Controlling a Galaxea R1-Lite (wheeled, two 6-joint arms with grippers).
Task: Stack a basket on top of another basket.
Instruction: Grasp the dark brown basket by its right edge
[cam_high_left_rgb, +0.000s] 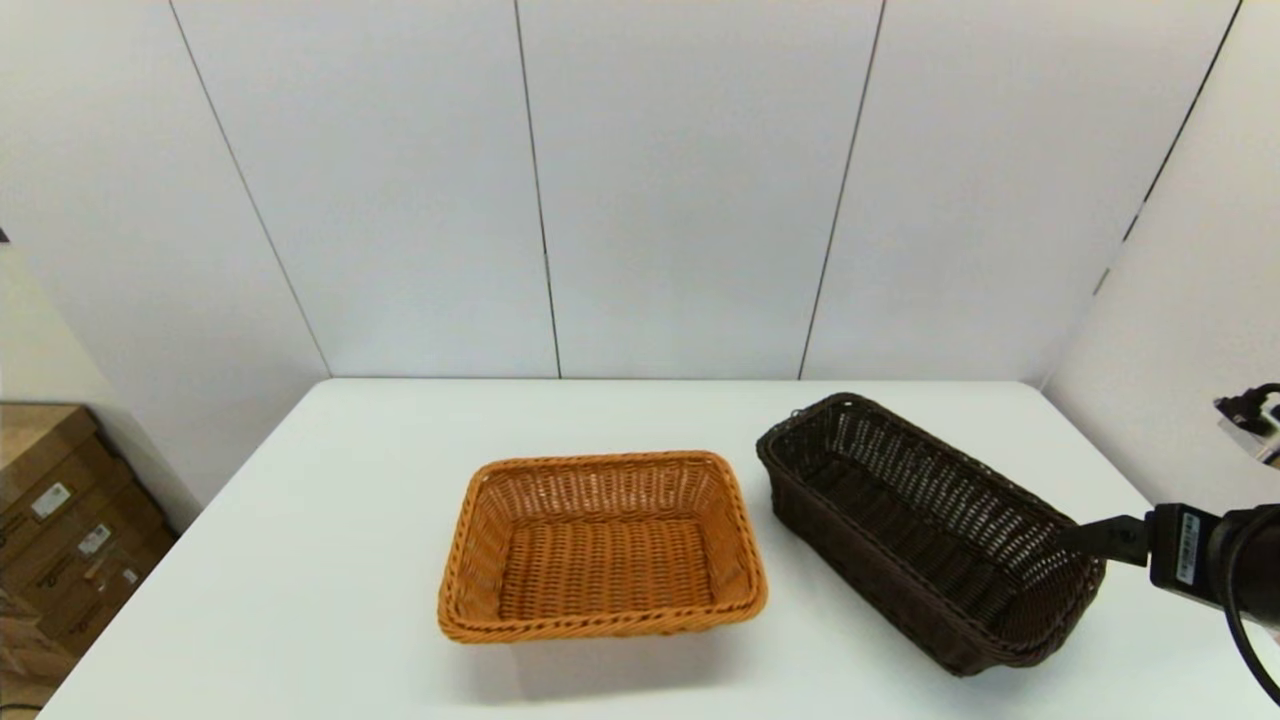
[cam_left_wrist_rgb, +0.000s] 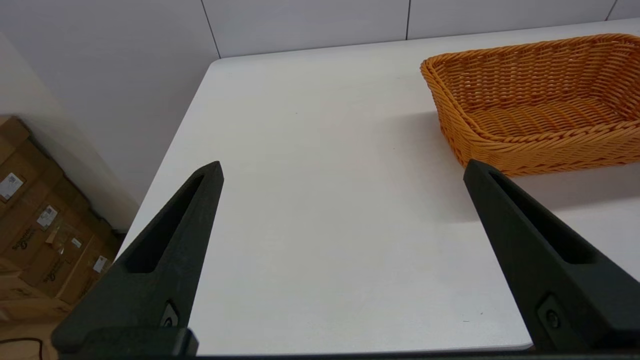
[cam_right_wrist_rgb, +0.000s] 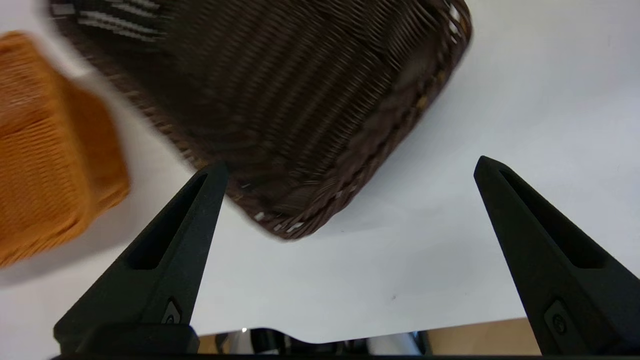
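The dark brown basket (cam_high_left_rgb: 925, 530) is seen lying at an angle on the white worktop (cam_high_left_rgb: 330, 560), just right of the orange-tan basket (cam_high_left_rgb: 600, 545), the two apart. The right gripper (cam_right_wrist_rgb: 345, 200) is held just beside the dark basket's near right end, jaws wide apart. The left gripper (cam_left_wrist_rgb: 342, 172) is held over bare worktop left of the orange-tan basket, jaws likewise apart.

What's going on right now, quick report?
Right gripper open, nearing dark basket. Left gripper open, idle off to the side. Dark basket on table, beside orange basket. Nothing between them.
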